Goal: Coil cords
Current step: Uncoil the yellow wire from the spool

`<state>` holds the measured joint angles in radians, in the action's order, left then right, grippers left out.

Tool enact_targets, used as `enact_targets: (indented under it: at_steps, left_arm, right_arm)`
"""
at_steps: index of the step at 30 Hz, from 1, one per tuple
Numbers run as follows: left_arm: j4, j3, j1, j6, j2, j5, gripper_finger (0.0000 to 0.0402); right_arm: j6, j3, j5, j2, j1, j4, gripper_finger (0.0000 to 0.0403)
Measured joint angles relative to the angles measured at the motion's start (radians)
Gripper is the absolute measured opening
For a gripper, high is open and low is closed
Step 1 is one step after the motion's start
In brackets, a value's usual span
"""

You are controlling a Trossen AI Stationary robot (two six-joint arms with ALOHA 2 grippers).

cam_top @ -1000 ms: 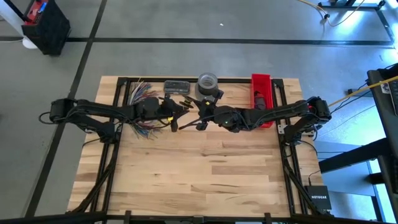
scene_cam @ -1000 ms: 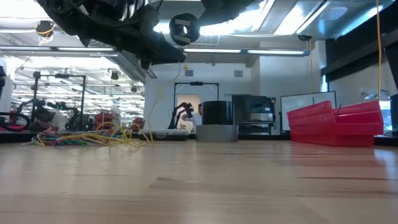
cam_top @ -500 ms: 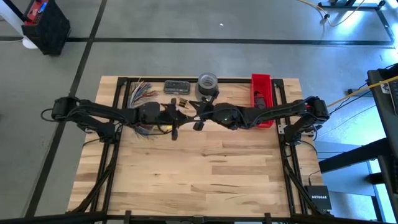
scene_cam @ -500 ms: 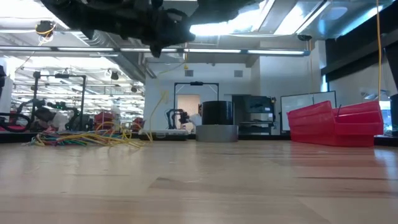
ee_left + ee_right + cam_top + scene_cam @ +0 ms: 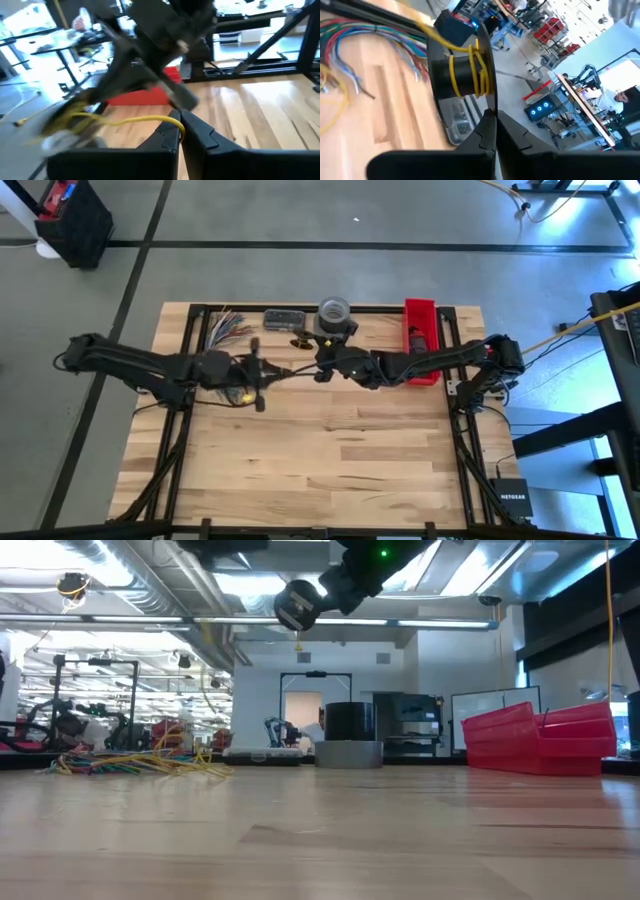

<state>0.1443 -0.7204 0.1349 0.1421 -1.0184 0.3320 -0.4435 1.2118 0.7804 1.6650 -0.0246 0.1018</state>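
Observation:
The cords (image 5: 226, 330) lie in a multicoloured tangle at the table's far left and also show in the low view (image 5: 135, 762). One yellow wire (image 5: 125, 120) runs from my left gripper (image 5: 258, 376) to a black spool (image 5: 462, 72), where it is wound in a few turns. My right gripper (image 5: 322, 363) holds that spool high above the table; the spool also shows in the low view (image 5: 297, 605). Both grippers are shut, side by side over the table's far middle. My left gripper pinches the yellow wire (image 5: 173, 121) between its two fingertips, clear of the table. The wire arcs away from the fingers toward the spool. My right gripper pinches the rim of the spool's flange (image 5: 488, 102) between its fingertips. The spool is lifted clear, with yellow turns (image 5: 480, 75) around its core.
A grey tape roll (image 5: 333, 310) and a flat grey case (image 5: 285, 318) stand at the far edge. A red bin (image 5: 421, 340) sits at the far right. The near half of the wooden table (image 5: 320, 470) is bare.
My left gripper has risen and moved a little toward the table's near edge, away from the spool, and has shut on the yellow wire. The stretch of wire that hung down toward the table no longer hangs there. My right gripper has shifted a little toward the far edge with the spool.

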Motion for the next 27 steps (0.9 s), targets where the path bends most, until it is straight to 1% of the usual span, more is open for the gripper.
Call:
enact_targets:
  at_steps: [2,4,7,10,11,12,14,16,18,20,22,24,27]
  left_arm:
    - [-0.057,0.0,0.022,-0.001,0.058,0.053,0.0004]
    - [-0.129,0.0,0.038,0.0,0.112,0.134,0.0002]
    - [-0.273,0.0,0.042,-0.017,0.175,0.306,0.0003]
    - [-0.419,0.004,0.021,-0.078,0.209,0.467,0.0004]
    - [-0.455,0.009,0.009,-0.094,0.215,0.498,0.0002]
    - [-0.486,0.014,-0.006,-0.112,0.217,0.506,0.0002]
    - [-0.503,0.031,-0.046,-0.132,0.212,0.508,0.0002]
    - [-0.495,0.047,-0.084,-0.128,0.198,0.495,0.0003]
    - [-0.463,0.059,-0.12,-0.103,0.171,0.445,0.0002]
    - [-0.402,0.069,-0.149,-0.077,0.137,0.351,0.0002]
    - [-0.311,0.076,-0.165,-0.051,0.091,0.226,0.0003]
    - [-0.201,0.076,-0.17,-0.03,0.028,0.103,0.0004]
    - [-0.026,0.076,-0.169,-0.003,-0.091,-0.036,0.0004]
  right_arm:
    - [-0.005,0.0,0.001,0.0,-0.001,-0.017,0.0005]
    - [-0.019,0.0,0.001,0.0,-0.001,-0.027,0.0005]
    - [-0.055,0.0,0.011,0.0,-0.001,-0.03,0.0005]
    - [-0.059,0.0,0.014,-0.001,-0.001,-0.029,0.0004]
    - [-0.059,0.0,0.014,-0.005,-0.002,-0.028,0.0003]
    - [-0.059,0.0,0.014,-0.007,-0.009,-0.021,0.0002]
    - [-0.058,0.0,0.012,-0.01,-0.022,0.058,0.0002]
    - [-0.062,0.0,-0.014,-0.018,-0.045,0.136,0.0002]
    - [-0.078,0.002,-0.024,-0.019,-0.069,0.211,0.0001]
    - [-0.106,0.002,-0.012,-0.019,-0.088,0.251,0.0001]
    - [-0.115,0.002,0.0,-0.019,-0.096,0.268,0.0001]
    - [-0.109,0.002,0.013,-0.019,-0.093,0.272,0.0001]
    - [-0.09,0.002,0.023,-0.019,-0.089,0.271,0.0001]
